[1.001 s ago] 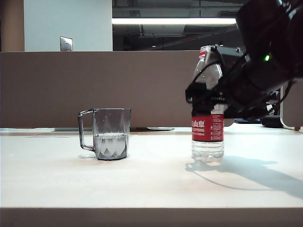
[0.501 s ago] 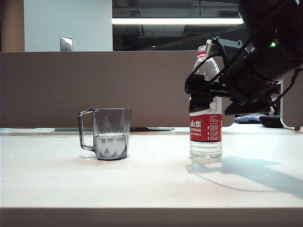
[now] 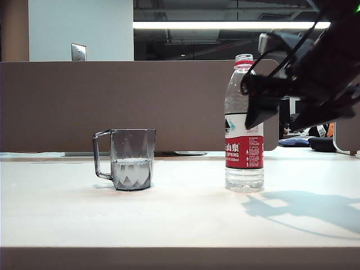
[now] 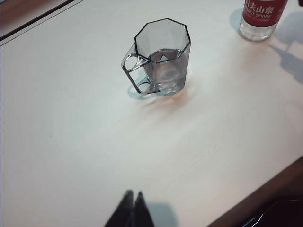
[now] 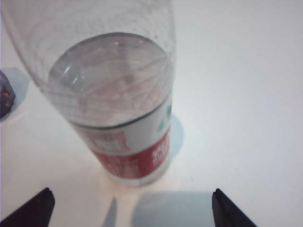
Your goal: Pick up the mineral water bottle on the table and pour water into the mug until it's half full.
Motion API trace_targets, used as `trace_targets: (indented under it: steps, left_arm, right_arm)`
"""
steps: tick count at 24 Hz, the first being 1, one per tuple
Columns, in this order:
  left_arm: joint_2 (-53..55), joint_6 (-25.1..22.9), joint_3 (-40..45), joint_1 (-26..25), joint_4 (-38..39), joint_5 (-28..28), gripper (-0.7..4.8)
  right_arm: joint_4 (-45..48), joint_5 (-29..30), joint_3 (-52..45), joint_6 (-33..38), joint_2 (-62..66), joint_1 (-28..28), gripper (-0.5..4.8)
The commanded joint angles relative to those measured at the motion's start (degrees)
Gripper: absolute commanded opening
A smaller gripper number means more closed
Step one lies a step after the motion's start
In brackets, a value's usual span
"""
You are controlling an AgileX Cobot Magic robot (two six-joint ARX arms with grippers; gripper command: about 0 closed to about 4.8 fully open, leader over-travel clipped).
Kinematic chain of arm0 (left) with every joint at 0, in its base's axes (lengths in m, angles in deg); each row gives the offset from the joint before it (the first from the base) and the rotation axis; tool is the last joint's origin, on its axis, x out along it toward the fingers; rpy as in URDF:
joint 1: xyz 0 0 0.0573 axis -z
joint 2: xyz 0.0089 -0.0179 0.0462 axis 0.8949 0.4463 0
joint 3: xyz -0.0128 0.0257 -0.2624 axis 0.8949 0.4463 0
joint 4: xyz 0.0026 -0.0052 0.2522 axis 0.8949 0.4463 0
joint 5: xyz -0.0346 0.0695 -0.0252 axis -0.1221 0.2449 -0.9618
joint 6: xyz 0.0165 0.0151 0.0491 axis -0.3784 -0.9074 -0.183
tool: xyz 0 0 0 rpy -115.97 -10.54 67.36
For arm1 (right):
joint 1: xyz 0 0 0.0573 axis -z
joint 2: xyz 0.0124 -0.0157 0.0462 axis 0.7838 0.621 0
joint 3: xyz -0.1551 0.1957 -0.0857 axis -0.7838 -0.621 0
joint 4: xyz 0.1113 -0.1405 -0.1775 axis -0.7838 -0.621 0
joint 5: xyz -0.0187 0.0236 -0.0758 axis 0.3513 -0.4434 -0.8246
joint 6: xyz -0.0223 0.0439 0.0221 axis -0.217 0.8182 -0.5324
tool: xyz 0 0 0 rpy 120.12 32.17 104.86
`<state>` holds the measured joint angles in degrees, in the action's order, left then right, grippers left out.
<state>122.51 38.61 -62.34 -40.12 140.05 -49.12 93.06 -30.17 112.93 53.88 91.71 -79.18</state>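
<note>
Bottle (image 3: 244, 124) upright on worktop (image 3: 180, 219), well right of mug (image 3: 132, 159), water (image 3: 132, 171) roughly halfway. Right gripper (image 3: 253, 104) released, jaws wide, beside bottle; earlier straddled it. Back straight off, no nudge. Left gripper (image 4: 133, 208) clenched, hovering well away from mug.

Off-white table (image 3: 180, 225), mug (image 3: 132, 159) at left — mineral water bottle (image 3: 244, 126) upright, well apart

One bottle (image 3: 244, 126). One mug (image 3: 128, 158), left of the bottle. Two grippers: right (image 3: 254, 103) by the bottle; left (image 4: 133, 202), apparently short of the mug.
</note>
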Motion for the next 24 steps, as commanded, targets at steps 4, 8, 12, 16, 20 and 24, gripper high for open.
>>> trace_targets:
  steps: [4, 8, 12, 16, 20, 24]
  left_arm:
    - [-0.1, 0.2, -0.2, -0.1, -0.6, -1.6, -0.04]
    - [-0.1, 5.5, -0.2, -0.1, -0.8, -1.8, -0.05]
    - [-2.2, 6.6, 0.9, 0.0, -6.2, -2.4, -0.05]
    - [-9.8, 6.7, 6.4, 0.0, -12.6, -3.0, -0.05]
    - [-15.6, 6.8, 13.1, 0.0, -15.9, -3.0, -0.05]
    - [-21.5, 8.4, 20.1, 0.0, -19.3, -5.7, -0.05]
  right_arm:
    - [-13.9, 0.0, 0.3, 0.1, -12.5, 0.0, 4.79]
    - [-24.0, 1.8, 0.3, 0.1, -27.5, 0.0, 4.79]
    - [-32.9, 5.4, 0.3, 0.1, -40.3, -0.1, 3.47]
    - [-39.8, 5.9, 0.2, 0.1, -54.0, -0.1, 1.77]
    - [-40.6, 5.9, 0.2, 0.1, -62.7, -0.1, 1.6]
    - [-40.3, 2.8, 0.2, 0.1, -69.1, -0.1, -0.13]
